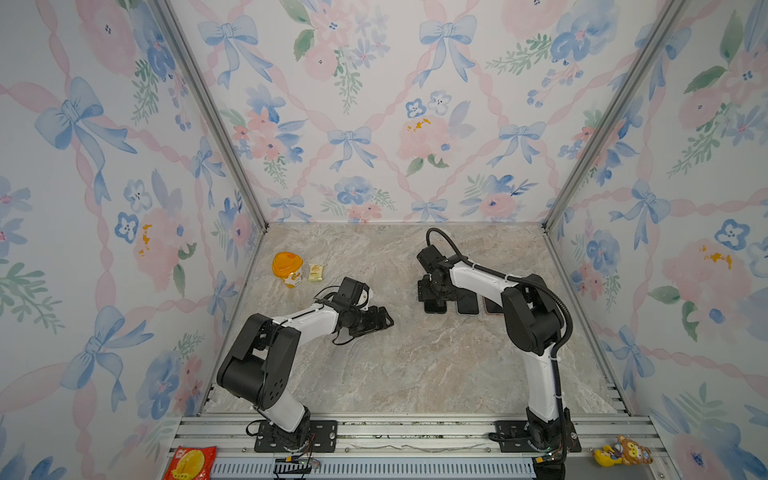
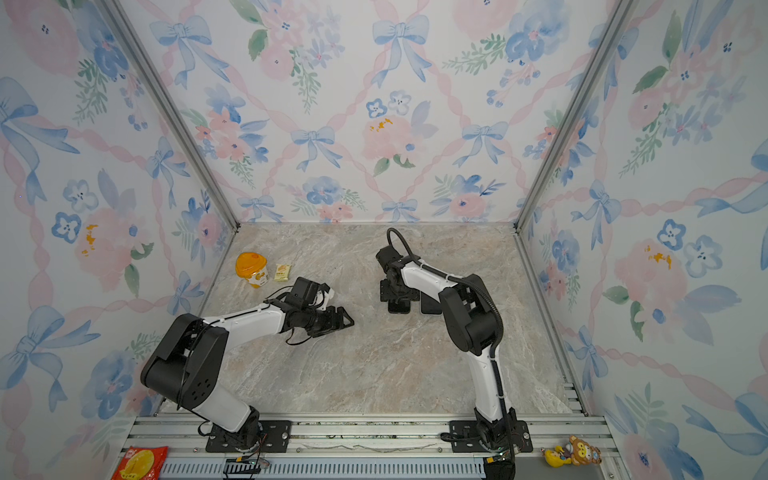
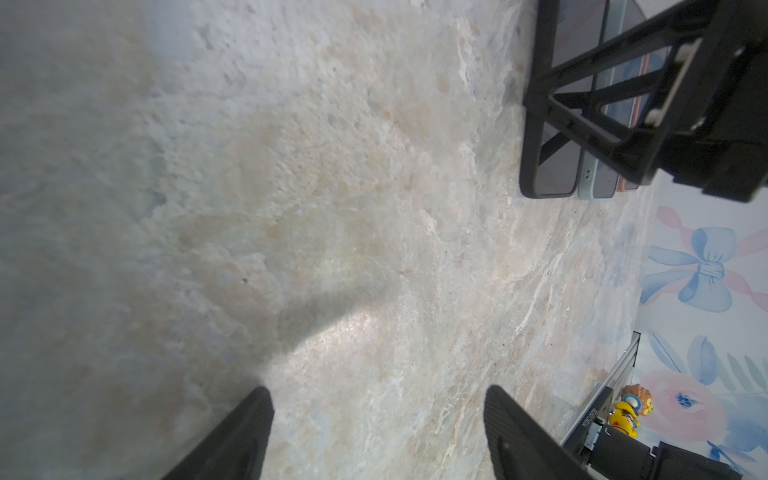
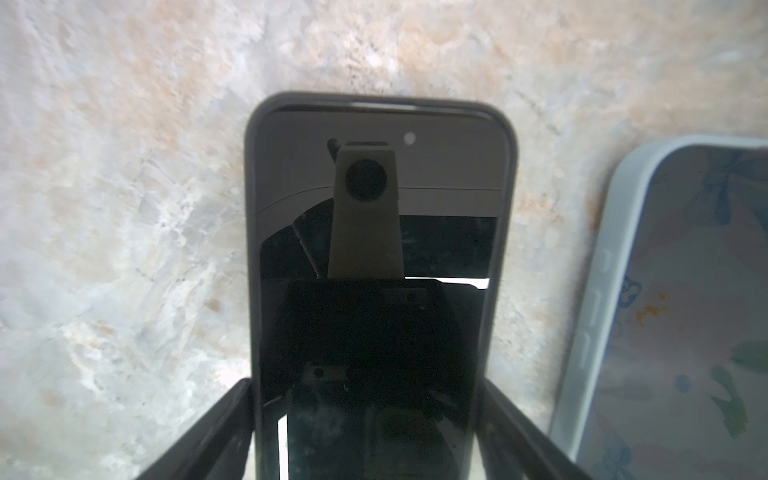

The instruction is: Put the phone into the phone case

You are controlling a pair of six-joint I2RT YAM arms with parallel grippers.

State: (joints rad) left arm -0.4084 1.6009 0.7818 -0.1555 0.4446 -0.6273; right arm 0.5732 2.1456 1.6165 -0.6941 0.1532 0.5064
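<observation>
A phone with a dark screen sits inside a black phone case (image 4: 374, 249), lying flat on the marble table (image 1: 415, 365). My right gripper (image 4: 368, 382) is open and low over it, one finger close along each long side of the case. In both top views this gripper (image 1: 434, 291) covers most of the black-cased phone (image 1: 435, 307) (image 2: 399, 307). My left gripper (image 3: 378, 395) is open and holds nothing. It hovers over bare table left of the middle (image 1: 388, 320) (image 2: 349, 318).
A phone in a light blue case (image 4: 665, 311) lies right beside the black one, with a pink-edged one (image 3: 627, 185) past it. An orange-lidded cup (image 1: 287, 268) and a yellow packet (image 1: 316, 272) stand at the back left. A red snack bag (image 1: 190, 461) and a toy (image 1: 621, 455) lie on the front rail.
</observation>
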